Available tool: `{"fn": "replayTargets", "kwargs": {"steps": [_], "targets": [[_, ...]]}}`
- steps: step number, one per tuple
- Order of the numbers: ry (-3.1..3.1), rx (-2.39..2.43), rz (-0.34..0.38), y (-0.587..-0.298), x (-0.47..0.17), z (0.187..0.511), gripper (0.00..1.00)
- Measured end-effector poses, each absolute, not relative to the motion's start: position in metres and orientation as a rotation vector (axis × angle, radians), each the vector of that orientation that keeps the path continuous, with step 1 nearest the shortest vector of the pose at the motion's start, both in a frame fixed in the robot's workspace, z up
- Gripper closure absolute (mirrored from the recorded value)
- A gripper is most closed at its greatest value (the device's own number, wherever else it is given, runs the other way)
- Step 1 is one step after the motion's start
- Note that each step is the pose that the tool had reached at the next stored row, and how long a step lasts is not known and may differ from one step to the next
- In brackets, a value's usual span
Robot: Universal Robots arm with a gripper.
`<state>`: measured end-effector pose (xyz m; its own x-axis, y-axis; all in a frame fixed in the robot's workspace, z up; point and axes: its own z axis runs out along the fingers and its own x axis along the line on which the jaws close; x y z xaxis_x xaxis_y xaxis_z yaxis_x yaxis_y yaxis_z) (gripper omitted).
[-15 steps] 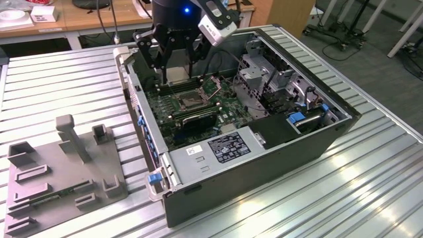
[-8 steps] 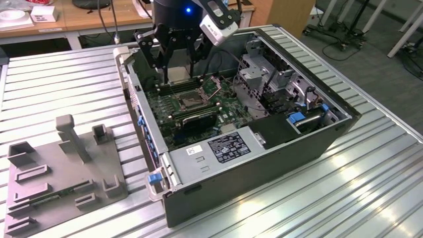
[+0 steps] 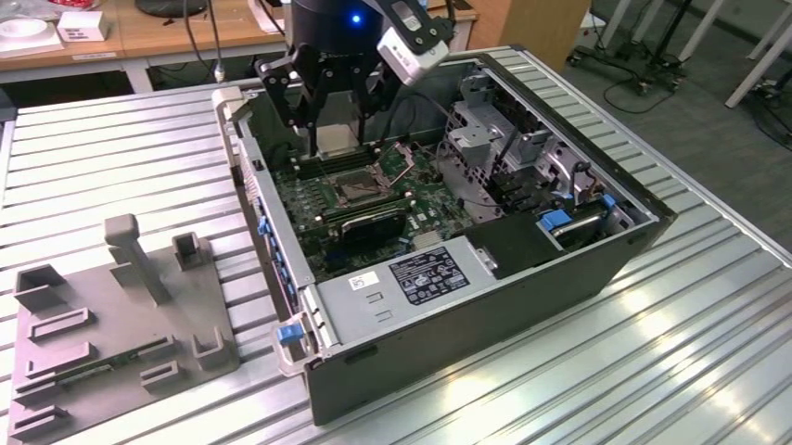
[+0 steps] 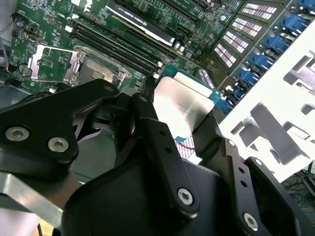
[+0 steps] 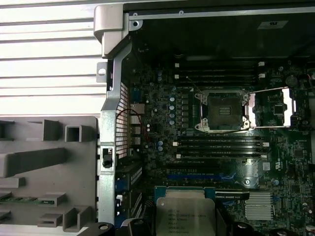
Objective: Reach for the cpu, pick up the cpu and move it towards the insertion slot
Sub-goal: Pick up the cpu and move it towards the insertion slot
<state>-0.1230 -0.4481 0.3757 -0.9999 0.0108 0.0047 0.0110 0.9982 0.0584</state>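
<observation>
Claw over the open case, clenched on the cpu.

Off to the side of the claw [image 3: 334, 111] in the exterior view's left, a grey fixture tray [image 3: 111, 324] sits on the ribbed bench [image 3: 99, 158]. The claw itself hangs inside the computer case [image 3: 594, 269], its black fingers [image 4: 162, 142] pinching opposite edges of the cpu [image 4: 183, 104], which hangs clear above the green board [image 3: 310, 199]. Just beyond and below the claw lies the insertion slot [image 5: 222, 111], its metal frame flipped open [image 5: 275, 108], with memory slots [image 5: 221, 144] alongside. The chip looks light, stiff and smooth-faced, likely fragile on its underside, so an edge grip like this one seems the sound hold.
</observation>
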Motion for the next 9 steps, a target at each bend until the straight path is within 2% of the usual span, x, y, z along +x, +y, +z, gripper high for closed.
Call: {"fn": "replayTargets", "kwargs": {"steps": [9], "targets": [[-3.136, -0.017, -0.092, -0.4481, -0.1193, 0.3757, 0.45]]}}
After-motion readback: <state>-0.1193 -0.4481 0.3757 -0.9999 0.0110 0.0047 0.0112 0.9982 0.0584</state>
